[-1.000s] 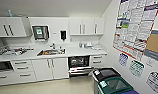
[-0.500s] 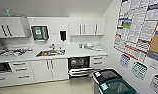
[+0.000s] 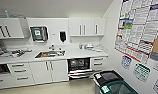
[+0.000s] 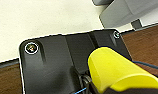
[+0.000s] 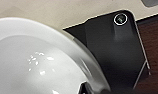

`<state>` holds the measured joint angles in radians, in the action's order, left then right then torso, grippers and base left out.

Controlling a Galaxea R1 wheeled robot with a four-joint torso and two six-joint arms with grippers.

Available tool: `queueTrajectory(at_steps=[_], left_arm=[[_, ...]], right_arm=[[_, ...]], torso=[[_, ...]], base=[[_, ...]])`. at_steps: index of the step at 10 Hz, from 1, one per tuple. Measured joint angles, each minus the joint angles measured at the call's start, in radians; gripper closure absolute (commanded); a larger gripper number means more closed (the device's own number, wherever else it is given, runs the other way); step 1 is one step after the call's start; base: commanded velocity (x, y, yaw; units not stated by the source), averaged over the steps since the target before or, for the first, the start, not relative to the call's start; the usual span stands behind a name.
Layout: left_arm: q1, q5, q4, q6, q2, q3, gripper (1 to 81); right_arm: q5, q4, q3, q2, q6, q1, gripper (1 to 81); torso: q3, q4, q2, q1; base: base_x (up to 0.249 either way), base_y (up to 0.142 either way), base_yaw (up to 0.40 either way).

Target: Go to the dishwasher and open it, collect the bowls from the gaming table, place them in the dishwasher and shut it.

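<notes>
Nothing has shifted: dishwasher (image 3: pixel 79 67) open ahead, wrist views show yellow bowl (image 4: pixel 120 71), white bowl (image 5: pixel 40 60); gripper states unclear.

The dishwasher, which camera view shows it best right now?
The head view: the dishwasher sits open under the counter, its dark inside visible. The left wrist view shows a yellow bowl, the right a white bowl, not the dishwasher.

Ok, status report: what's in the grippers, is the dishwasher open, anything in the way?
Yellow bowl at left wrist, white bowl at right; grip unclear. Dishwasher open under the counter, door lowered. Bins on the floor beside it, near the right wall.
</notes>
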<state>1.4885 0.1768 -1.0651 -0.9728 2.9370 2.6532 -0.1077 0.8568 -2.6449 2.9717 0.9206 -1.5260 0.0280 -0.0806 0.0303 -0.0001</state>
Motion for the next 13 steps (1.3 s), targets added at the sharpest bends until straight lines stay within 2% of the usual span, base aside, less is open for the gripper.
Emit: queueTrajectory(at_steps=[13], left_arm=[[0.000,0.001,0.003,0.000,-0.006,0.002,81.1]], right_arm=[[0.000,0.001,-0.006,0.003,-0.003,0.000,81.1]], torso=[[0.000,0.000,0.000,0.000]], base=[[0.091,0.000,0.000]])
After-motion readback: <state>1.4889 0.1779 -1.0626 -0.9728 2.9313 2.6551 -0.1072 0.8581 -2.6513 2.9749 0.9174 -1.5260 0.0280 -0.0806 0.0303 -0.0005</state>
